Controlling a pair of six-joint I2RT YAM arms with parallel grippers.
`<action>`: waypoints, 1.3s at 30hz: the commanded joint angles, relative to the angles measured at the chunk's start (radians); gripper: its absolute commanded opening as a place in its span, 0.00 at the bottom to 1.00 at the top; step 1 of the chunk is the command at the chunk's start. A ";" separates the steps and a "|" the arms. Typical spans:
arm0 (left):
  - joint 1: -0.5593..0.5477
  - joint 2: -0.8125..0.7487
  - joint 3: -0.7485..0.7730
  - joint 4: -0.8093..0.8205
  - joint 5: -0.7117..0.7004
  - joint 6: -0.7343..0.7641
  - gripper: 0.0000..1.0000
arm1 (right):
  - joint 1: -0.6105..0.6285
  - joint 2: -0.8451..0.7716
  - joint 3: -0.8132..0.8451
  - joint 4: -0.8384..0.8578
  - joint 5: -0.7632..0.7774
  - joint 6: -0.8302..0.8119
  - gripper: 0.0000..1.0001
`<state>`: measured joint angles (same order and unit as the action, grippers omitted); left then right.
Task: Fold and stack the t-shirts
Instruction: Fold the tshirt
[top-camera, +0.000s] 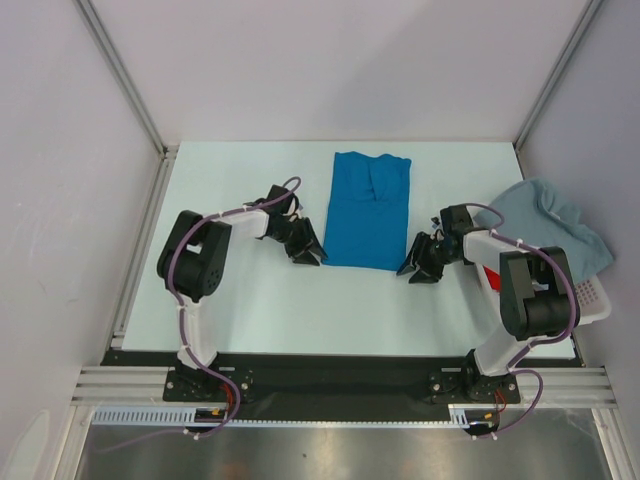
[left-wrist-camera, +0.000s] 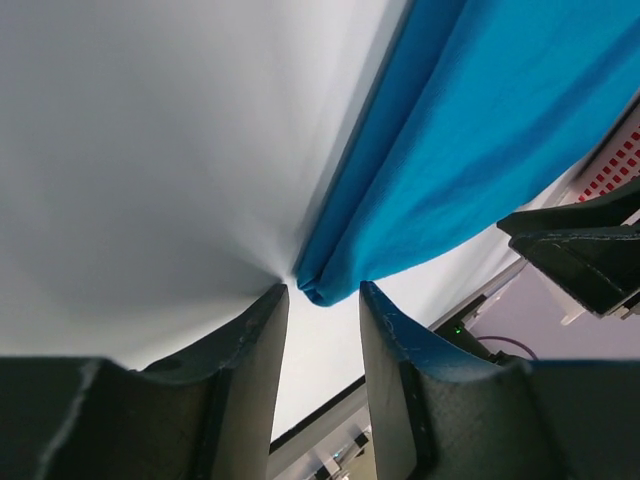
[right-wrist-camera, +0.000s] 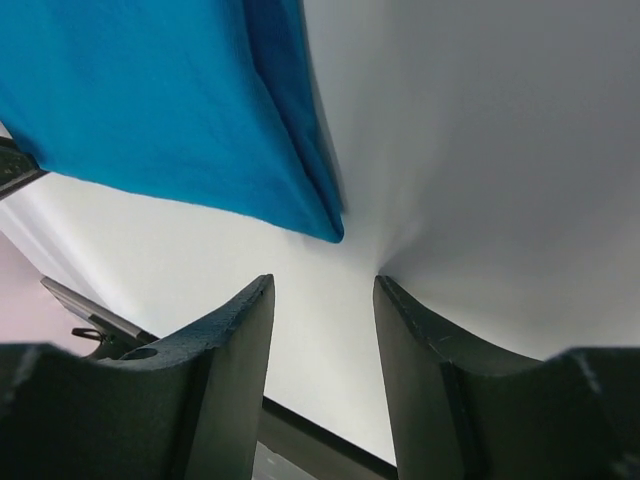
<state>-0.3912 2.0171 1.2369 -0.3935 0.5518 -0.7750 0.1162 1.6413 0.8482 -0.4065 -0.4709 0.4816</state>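
The left gripper (left-wrist-camera: 322, 288) is half open and empty, the blue shirt's (left-wrist-camera: 480, 130) corner between its tips. The right gripper (right-wrist-camera: 322, 281) is open and empty, a corner just at 12 o'clock. The folded shirt lies mid-table (top-camera: 250, 300); the grey shirt (top-camera: 550, 222) is at 3 o'clock.

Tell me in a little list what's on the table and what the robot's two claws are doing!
blue shirt: folded into a long strip, lying flat in the middle of the table
grey-blue shirt: crumpled over the white basket at the right edge
left gripper: open, low at the blue shirt's near left corner, nothing held
right gripper: open, low and just short of the near right corner, nothing held
stack: none yet
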 joint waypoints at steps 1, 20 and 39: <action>-0.001 0.089 -0.033 -0.001 -0.136 -0.018 0.42 | -0.009 -0.014 -0.012 0.054 0.051 0.028 0.51; 0.020 0.132 -0.017 0.010 -0.156 0.026 0.14 | -0.021 0.112 0.020 0.144 0.051 0.081 0.49; 0.018 0.033 -0.115 0.085 -0.125 0.083 0.00 | 0.023 0.069 -0.015 0.124 0.141 0.071 0.00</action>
<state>-0.3763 2.0487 1.2110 -0.2962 0.6228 -0.7700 0.1078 1.7359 0.8673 -0.2321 -0.4755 0.5999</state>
